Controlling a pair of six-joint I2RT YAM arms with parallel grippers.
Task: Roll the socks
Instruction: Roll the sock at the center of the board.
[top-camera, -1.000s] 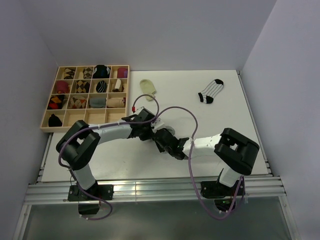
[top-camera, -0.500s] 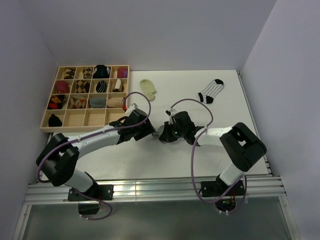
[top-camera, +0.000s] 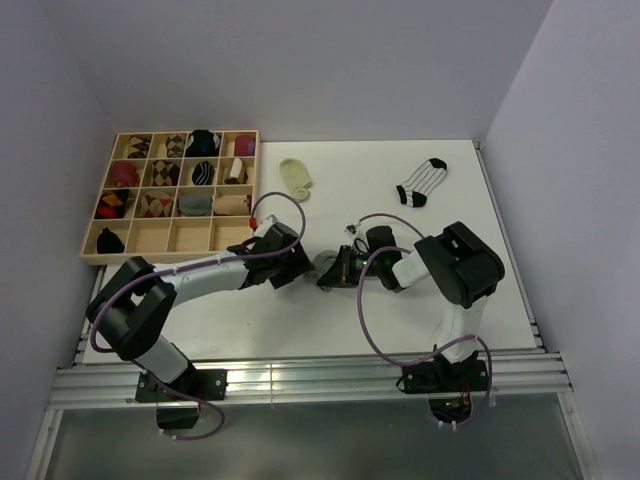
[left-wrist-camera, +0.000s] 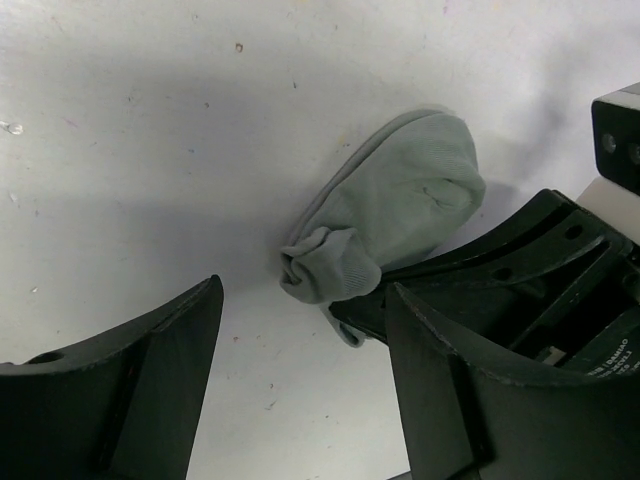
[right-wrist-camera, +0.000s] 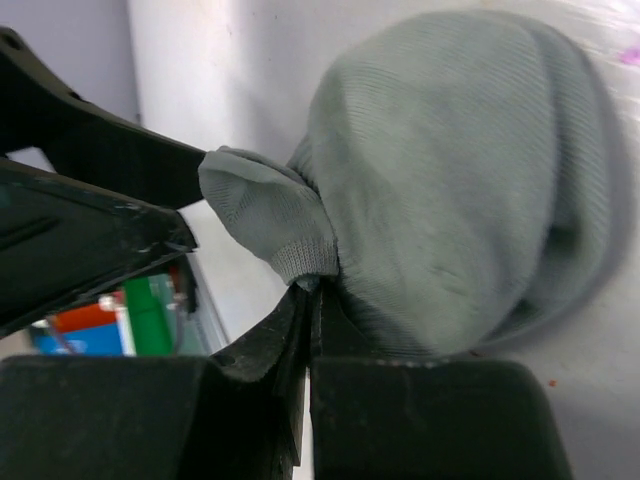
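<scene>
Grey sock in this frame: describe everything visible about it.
The grey sock is plain, soft ribbed knit, loosely rolled into a rounded bundle with a bunched cuff end sticking out. It lies on the white table. The right end effector, shut, appears to pinch its edge; the open left end effector faces it without touching.

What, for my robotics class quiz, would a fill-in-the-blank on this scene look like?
The right gripper pinches the sock coloured ____.
The left gripper stands ____, holding nothing.
From above, the striped sock lies ____ of the cream sock.
Missing: grey, open, right.
</scene>
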